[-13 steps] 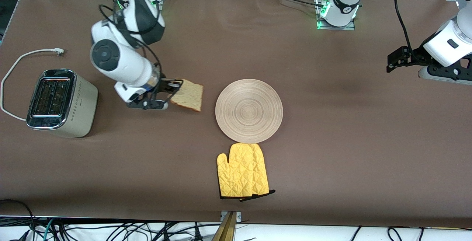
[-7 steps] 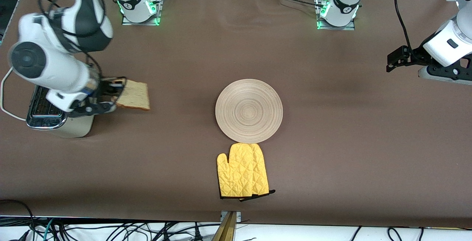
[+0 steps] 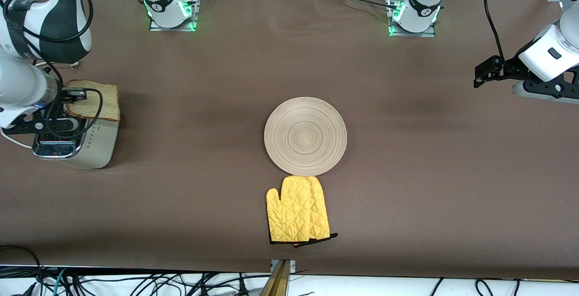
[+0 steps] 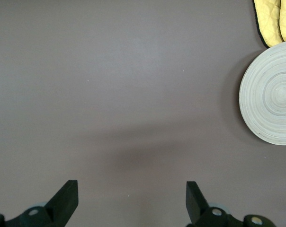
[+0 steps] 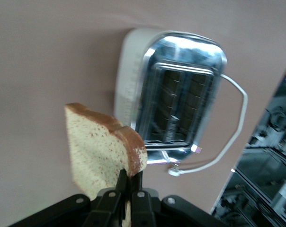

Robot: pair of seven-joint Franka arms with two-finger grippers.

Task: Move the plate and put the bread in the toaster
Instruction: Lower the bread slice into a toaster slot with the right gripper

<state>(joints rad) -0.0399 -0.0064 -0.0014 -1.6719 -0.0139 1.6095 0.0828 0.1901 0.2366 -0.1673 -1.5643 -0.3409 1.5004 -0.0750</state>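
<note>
The right gripper (image 3: 68,99) hangs in the air over the toaster (image 3: 74,128), its two fingers pinched on the bread (image 3: 97,101) at one edge, so that the slice sticks out flat from the fingertips toward the middle of the table, above the toaster's far edge and the cloth just beside it. In the right wrist view the bread (image 5: 102,151) is clamped by its crust between the closed black fingers (image 5: 119,189), and the toaster (image 5: 174,94) lies below with both slots open and dark in its chrome top. The toaster stands at the right arm's end of the table, with its white cord (image 3: 18,83) looping away from it toward the table's edge; the arm's own black cable droops across the chrome top and part of the slots in the front view. The plate (image 3: 305,136) lies flat near the middle of the table, bare, well apart from the toaster. A yellow quilted oven mitt (image 3: 296,210) lies nearer to the front camera than the plate, its fingertip end just touching or slipping under the plate's rim. The left arm waits at its own end of the table, the left gripper (image 4: 129,198) held above bare brown tablecloth (image 3: 429,174) with its fingers spread wide and holding nothing; the left wrist view catches the plate (image 4: 271,94) and a corner of the mitt (image 4: 273,21) off to one side.
</note>
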